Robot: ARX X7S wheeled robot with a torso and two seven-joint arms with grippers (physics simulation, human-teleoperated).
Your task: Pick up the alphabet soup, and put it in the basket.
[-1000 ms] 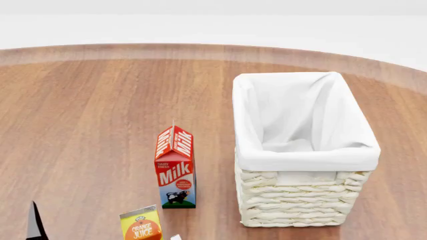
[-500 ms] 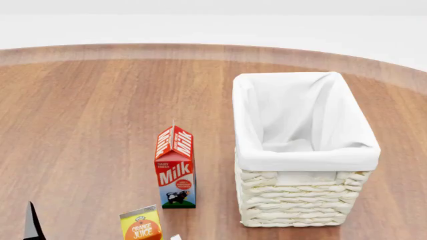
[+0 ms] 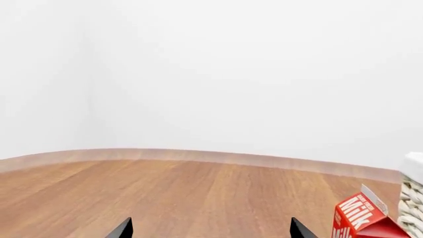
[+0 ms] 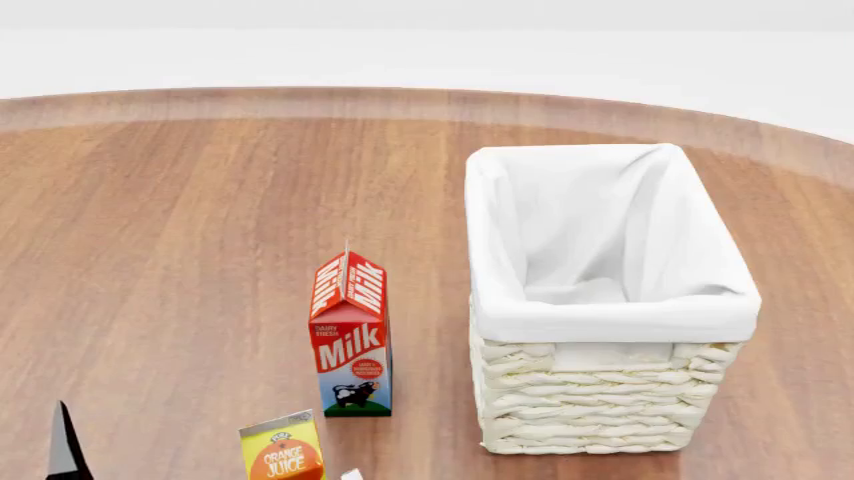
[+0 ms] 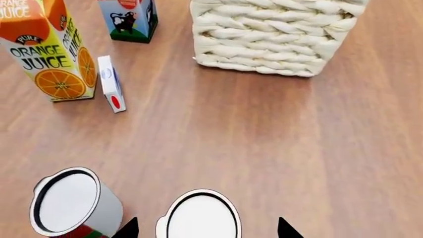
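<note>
The alphabet soup (image 5: pixel 201 214) stands upright on the wooden table. Only its pale lid shows, and its label is hidden. My right gripper (image 5: pixel 206 229) is open above it, one fingertip on each side of the lid and neither touching it. The cream wicker basket (image 4: pixel 601 400) with white lining stands at the right of the head view. It also shows in the right wrist view (image 5: pixel 264 34), beyond the can. My left gripper (image 3: pixel 210 230) is open and empty over bare table; one of its fingertips (image 4: pixel 60 445) shows in the head view.
A red, green and white can (image 5: pixel 73 203) stands close beside the soup. An orange juice carton (image 5: pixel 49 49), a small white box (image 5: pixel 111 89) and a milk carton (image 4: pixel 351 335) stand left of the basket. The table's round edge (image 4: pixel 400 100) lies beyond.
The left fingertip in the head view has shifted very slightly left. Nothing else has moved.
</note>
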